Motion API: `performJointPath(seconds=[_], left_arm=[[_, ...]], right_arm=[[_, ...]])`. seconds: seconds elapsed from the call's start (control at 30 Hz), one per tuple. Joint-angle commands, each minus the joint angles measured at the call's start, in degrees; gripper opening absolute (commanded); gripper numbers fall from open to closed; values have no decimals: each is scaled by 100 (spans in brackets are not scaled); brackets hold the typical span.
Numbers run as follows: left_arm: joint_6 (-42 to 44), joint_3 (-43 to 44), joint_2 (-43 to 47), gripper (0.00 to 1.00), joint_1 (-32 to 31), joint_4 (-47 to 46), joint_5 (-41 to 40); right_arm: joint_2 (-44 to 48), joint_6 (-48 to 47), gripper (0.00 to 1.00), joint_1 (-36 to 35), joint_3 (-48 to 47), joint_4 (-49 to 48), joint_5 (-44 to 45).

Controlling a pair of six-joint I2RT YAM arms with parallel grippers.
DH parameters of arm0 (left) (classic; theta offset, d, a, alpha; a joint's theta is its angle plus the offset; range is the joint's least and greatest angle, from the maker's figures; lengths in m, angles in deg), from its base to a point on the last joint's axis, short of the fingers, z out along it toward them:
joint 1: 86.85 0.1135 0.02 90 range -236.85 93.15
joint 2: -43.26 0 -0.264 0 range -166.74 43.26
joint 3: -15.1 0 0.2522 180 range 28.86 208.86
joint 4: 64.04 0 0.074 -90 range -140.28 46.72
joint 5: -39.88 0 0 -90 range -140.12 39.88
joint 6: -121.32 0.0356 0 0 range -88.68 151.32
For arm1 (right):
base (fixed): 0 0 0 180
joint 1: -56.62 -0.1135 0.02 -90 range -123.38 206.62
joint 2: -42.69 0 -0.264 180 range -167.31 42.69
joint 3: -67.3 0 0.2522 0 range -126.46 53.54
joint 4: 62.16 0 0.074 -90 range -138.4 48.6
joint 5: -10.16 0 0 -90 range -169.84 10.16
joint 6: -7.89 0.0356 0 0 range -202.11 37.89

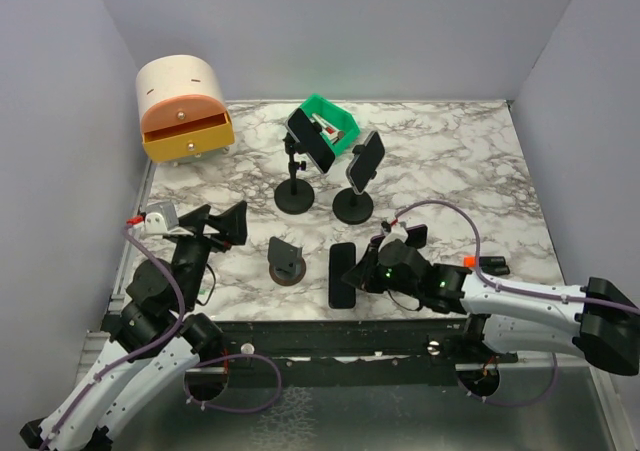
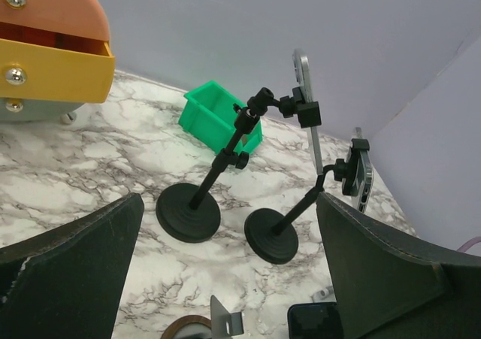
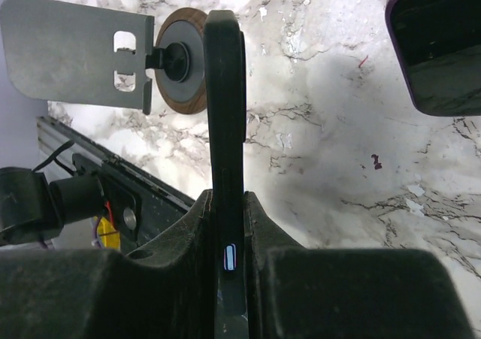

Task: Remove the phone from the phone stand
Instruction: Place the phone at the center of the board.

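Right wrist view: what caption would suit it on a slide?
Right gripper clamps a black phone edge-on, the small empty stand beside it on the marble table.

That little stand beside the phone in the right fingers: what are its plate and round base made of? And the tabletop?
Plate: looks like bare metal, matte grey, thin, with punched slots. Round base: probably wood or veneer, brown with ring-like grain. Tabletop: white with grey veins, a marble look; real stone or printed laminate, I cannot tell.

The right end effector [image 3: 230, 207] pinches the black phone [image 3: 225, 91] edge-on.
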Motion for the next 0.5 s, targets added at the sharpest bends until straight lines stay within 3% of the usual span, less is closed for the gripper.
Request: performJointPath(seconds=[0.0,0.33,0.47], left_arm=[[-40,-36,80,97,-14,-10,-175],[-29,-1,24,97,-11,7,-111],[-16,-5,53,97,-8,18,-114]], right_arm=[[-262,388,1,-137,-136,-615,441],[-768,758,1,-234,-332,-429,621],[-657,380,1,-242,-492,-403,530]])
